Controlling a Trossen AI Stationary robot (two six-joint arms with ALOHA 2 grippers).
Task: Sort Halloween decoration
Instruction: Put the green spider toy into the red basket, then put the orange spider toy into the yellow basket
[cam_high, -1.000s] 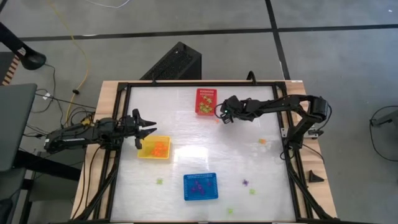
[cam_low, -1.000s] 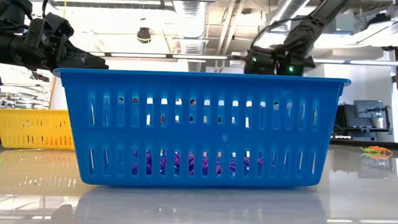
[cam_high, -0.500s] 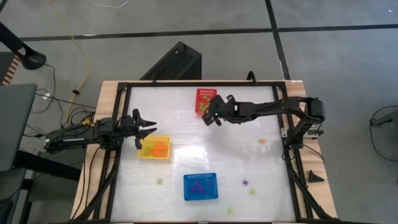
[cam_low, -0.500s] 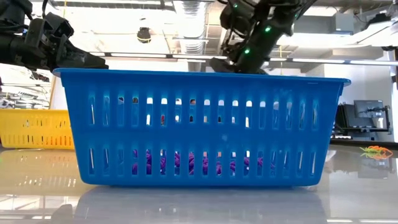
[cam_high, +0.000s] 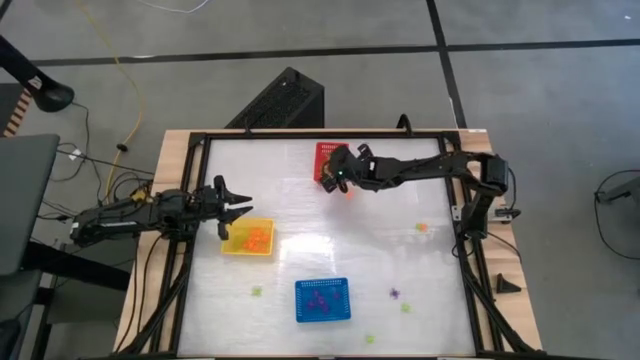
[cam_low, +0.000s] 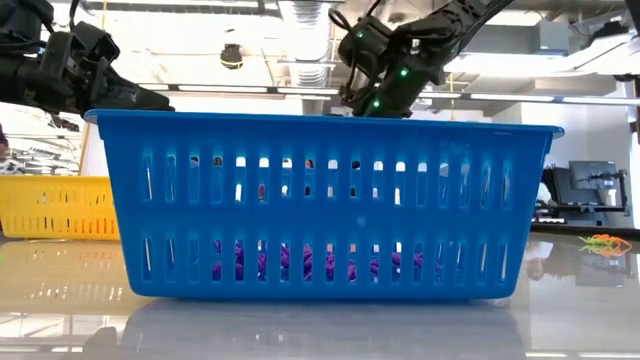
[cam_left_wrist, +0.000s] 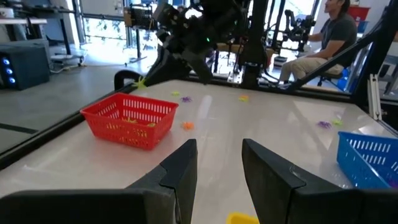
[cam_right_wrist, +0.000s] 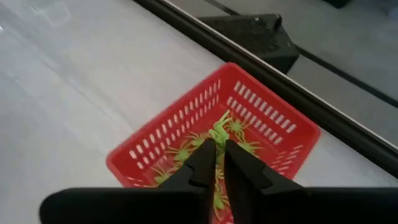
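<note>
The near edge of the table (cam_high: 300, 340) carries only a few loose trinkets: a light green piece (cam_high: 256, 291) on the near left, and a purple piece (cam_high: 394, 294) with two more green pieces on the near right. The blue basket (cam_high: 322, 300) stands near that edge, about midway across; purple trinkets (cam_low: 290, 262) lie in its bottom. Bare white surface surrounds it on all sides.

The middle of the table is bare. The yellow basket (cam_high: 249, 238) sits toward the left side and holds orange trinkets. The left gripper (cam_high: 236, 212) hangs just beside and above its left rim, fingers spread apart with nothing between them. A single orange trinket (cam_high: 422, 227) lies far right, close to the black frame rail (cam_high: 458, 240).

The red basket (cam_high: 326, 160) stands close to the far rail. Light green spider-shaped trinkets (cam_right_wrist: 186, 149) are piled inside it. An orange trinket (cam_left_wrist: 187, 125) lies on the surface just beside it. The right gripper (cam_high: 337, 172) is positioned over the basket. Its fingers (cam_right_wrist: 239, 165) stand only slightly parted, and a light green trinket (cam_right_wrist: 219, 132) shows at their tips. Whether it is pinched or free cannot be told.

Beyond the table, a seated person (cam_left_wrist: 323, 43) shows in the room.
</note>
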